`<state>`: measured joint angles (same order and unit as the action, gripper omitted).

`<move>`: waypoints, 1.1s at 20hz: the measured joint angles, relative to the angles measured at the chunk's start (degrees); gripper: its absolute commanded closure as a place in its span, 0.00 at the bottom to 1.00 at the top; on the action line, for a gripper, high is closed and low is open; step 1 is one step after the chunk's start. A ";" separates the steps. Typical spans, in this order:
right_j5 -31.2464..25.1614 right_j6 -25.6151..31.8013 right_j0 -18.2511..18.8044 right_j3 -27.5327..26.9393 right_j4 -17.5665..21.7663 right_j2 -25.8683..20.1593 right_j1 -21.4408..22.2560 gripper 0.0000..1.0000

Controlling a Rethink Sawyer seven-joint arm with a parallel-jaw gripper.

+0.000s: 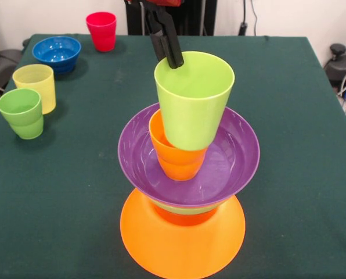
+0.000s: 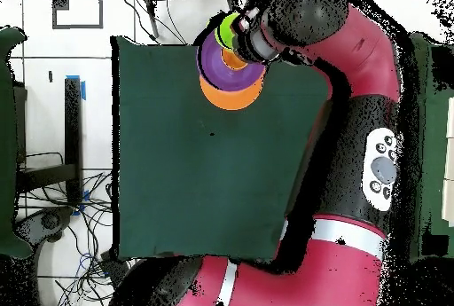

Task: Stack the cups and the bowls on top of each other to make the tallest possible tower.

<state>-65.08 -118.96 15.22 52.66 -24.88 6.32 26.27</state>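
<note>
On the bench (image 1: 289, 87) at the far left of the front view, the green cup (image 1: 21, 113) is standing upright with the pale yellow cup (image 1: 36, 86) just beside it, the blue bowl (image 1: 57, 53) behind them and the red cup (image 1: 101, 30) further along toward the back edge, all four well apart from the pile. Moving rightward, the tower (image 1: 187, 180) is rising near the front edge: the wide orange bowl (image 1: 181, 247) is sitting rim-down as the base, a red-orange and a green layer are showing just above it, and the purple bowl (image 1: 231, 157) is resting open side up on those. Inside it the orange cup (image 1: 176, 160) is standing, and the lime green cup (image 1: 193, 99) is being held in the air above it, mouth up, its long axis leaning a little to the right. The gripper (image 1: 172, 57) is coming down from above and is pinching the lime green cup's rim on its back left side, so the jaws are holding the cup off-centre. The cup's axis needs to be brought upright over the orange cup before release; otherwise it is likely to tip rightward.
</note>
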 measured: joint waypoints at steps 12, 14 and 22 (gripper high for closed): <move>0.00 0.00 0.04 0.33 1.81 -0.62 1.13 1.00; 0.00 0.00 0.08 0.34 1.98 -0.67 1.19 1.00; 0.00 0.00 0.42 0.85 2.41 -0.95 1.24 1.00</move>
<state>-65.08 -118.96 15.64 53.51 -22.47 5.37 27.51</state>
